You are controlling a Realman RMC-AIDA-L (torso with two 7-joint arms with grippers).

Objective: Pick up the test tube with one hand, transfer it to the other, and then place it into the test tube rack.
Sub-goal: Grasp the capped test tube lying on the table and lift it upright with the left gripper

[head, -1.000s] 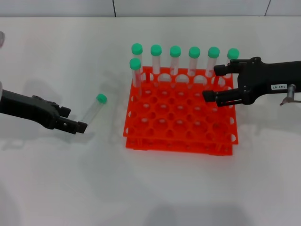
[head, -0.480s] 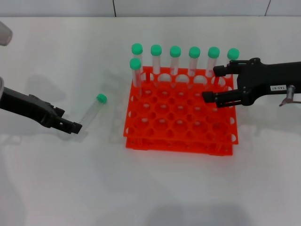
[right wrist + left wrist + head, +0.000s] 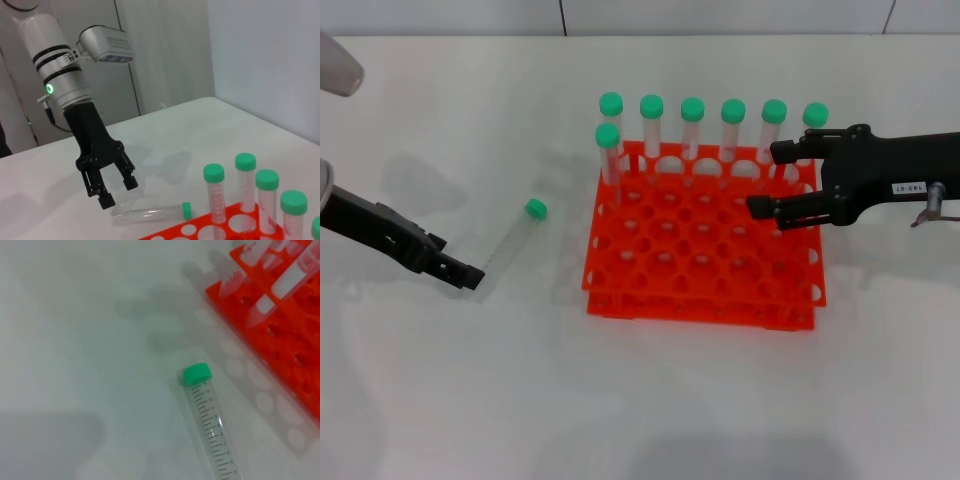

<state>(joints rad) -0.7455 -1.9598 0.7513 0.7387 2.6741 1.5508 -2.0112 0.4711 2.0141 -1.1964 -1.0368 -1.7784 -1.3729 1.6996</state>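
Observation:
The test tube [image 3: 510,240], clear with a green cap, lies on the white table left of the orange-red rack [image 3: 705,285]. It also shows in the left wrist view [image 3: 210,425] and the right wrist view [image 3: 150,214]. My left gripper [image 3: 458,264], black and unlabelled, is open and empty, its tips just beside the tube's bottom end. In the right wrist view the left gripper [image 3: 118,192] hangs just above the table, next to the tube. My right gripper [image 3: 772,180], with the white label, is open and empty over the rack's right back part.
Several green-capped tubes [image 3: 693,128] stand upright along the rack's back row, and one [image 3: 608,150] stands in the second row at the left. The rack [image 3: 287,335] lies close to the right of the lying tube.
My left gripper has drawn back to the left and slightly toward me, away from the tube's middle. My right gripper has stayed still over the rack. The tube has not moved.

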